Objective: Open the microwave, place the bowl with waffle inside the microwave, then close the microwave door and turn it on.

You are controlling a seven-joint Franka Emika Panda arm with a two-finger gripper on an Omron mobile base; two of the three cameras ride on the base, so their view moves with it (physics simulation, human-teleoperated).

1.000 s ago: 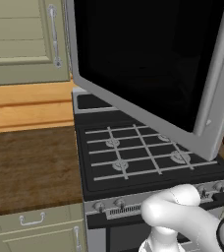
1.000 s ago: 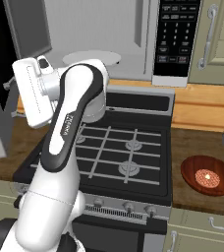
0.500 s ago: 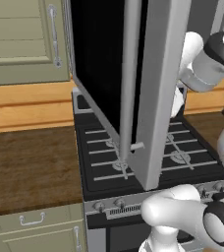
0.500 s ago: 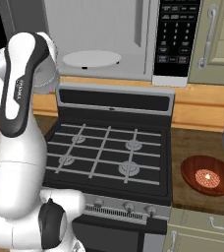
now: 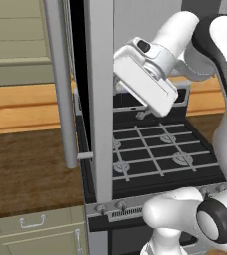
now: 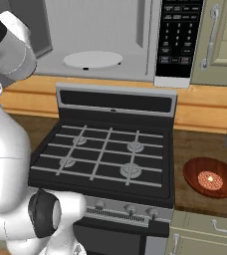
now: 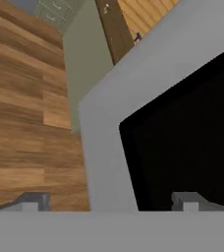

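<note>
Right base view: the microwave [image 6: 100, 40] stands open above the black gas stove [image 6: 105, 154], its grey inside bare but for the white round turntable [image 6: 92, 59] on its floor. The black button panel [image 6: 177, 35] runs down its right side. The bowl [image 6: 211, 177], reddish-brown and glossy, sits on the wooden bench [image 6: 205, 149] to the right of the stove, near the bench's front edge, with a pale round waffle [image 6: 209, 180] in its middle. A beige cabinet door [image 6: 220, 40] hangs to the right of the button panel, and drawers [image 6: 210, 231] show below the bench's front edge.

From the left base view, the microwave door [image 5: 98, 99] is swung far out and seen nearly edge-on, a tall silver frame reaching down in front of the stove's left side. Its long silver bar handle [image 5: 60, 84] stands upright on the far side of the frame, over the left stretch of bench. The white arm reaches across above the stove, and its hand lies just beside the door's inner face; a grey fingertip shows below the hand there.

The hand view looks along the silver frame and black glass window of the door, with wooden flooring behind. The jaws [image 7: 111, 202] stand wide apart, one dark tip at each lower side, holding nothing.
</note>
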